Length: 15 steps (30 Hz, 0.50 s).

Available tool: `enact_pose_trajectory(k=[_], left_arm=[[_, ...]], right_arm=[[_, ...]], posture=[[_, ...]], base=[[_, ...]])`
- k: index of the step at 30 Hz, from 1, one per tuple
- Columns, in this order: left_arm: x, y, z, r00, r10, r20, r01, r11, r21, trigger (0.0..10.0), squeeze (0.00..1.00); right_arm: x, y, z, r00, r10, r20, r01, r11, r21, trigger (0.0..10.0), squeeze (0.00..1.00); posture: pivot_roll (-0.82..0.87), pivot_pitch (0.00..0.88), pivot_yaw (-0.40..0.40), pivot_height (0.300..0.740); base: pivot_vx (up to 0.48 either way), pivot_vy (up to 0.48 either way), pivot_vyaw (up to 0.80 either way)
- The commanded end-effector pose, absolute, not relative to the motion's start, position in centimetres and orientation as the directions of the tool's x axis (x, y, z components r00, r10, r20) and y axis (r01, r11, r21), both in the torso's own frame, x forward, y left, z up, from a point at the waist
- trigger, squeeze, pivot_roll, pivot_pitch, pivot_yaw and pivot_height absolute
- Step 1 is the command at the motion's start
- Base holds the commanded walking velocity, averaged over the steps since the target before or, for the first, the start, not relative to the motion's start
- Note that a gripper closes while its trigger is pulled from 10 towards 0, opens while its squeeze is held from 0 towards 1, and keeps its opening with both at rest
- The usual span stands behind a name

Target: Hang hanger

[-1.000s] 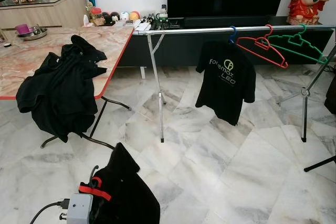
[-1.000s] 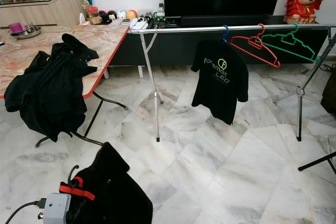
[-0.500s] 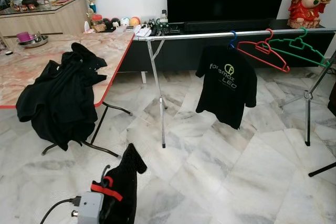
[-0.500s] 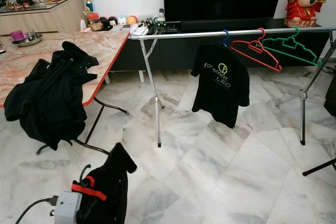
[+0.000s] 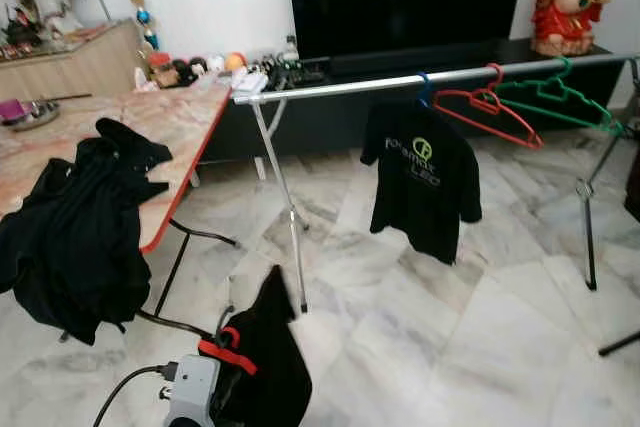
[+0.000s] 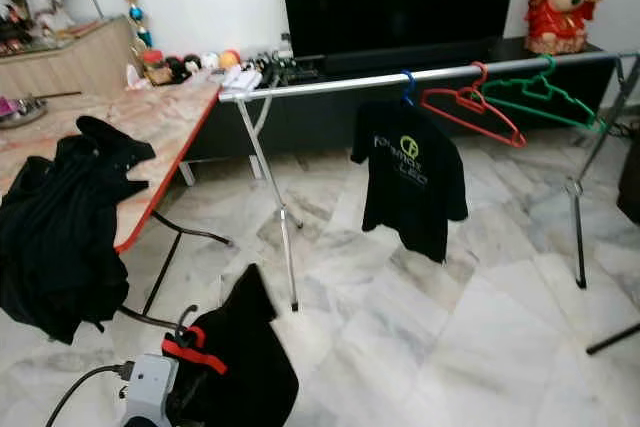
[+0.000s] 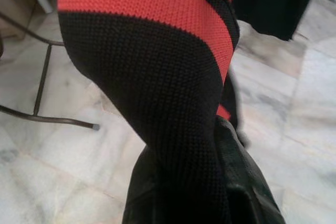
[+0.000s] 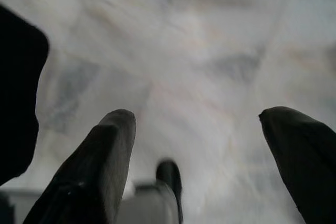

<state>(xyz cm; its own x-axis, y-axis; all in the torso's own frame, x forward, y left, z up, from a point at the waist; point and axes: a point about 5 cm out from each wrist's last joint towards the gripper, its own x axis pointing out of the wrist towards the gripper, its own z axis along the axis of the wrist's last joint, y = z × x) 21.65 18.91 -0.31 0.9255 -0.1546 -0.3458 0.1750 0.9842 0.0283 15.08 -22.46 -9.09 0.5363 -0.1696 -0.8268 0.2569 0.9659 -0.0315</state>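
Two empty hangers on the steel rail (image 5: 400, 82): red hanger (image 5: 485, 112) and green hanger (image 5: 560, 97), hooks close together toward the robot's right. Just left of them a black T-shirt (image 5: 418, 187) w/ printed logo hangs from a blue hook. L gripper (image 7: 210, 182) low at the robot's front, fingers clamped on a black garment w/ red band (image 5: 262, 357); a dark hook shows above the band. R gripper (image 8: 205, 150) over bare marble floor (image 5: 480, 337), fingers spread wide, nothing between. More black clothes (image 5: 75, 222) draped off the table edge (image 5: 190, 162), well apart from the rail.
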Motion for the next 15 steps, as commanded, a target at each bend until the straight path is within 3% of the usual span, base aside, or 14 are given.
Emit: enact_pose_trajectory(k=[1,15], left_arm=[[21.81,19.99,0.2,0.934,-0.123,-0.336,0.15,0.987,0.058,10.0,0.0],[22.2,19.18,0.28,0.934,-0.132,-0.331,0.153,0.987,0.04,10.0,0.0]], right_arm=[[15.26,-21.35,-9.26,0.537,-0.139,-0.832,0.236,0.972,-0.01,10.0,0.0],[15.14,-21.66,-9.25,0.531,-0.142,-0.835,0.223,0.974,-0.024,10.0,0.0]], posture=[[0.04,0.0,0.071,0.74],[0.03,0.0,0.063,0.74]], base=[[0.428,0.0,0.0],[0.436,0.0,0.0]])
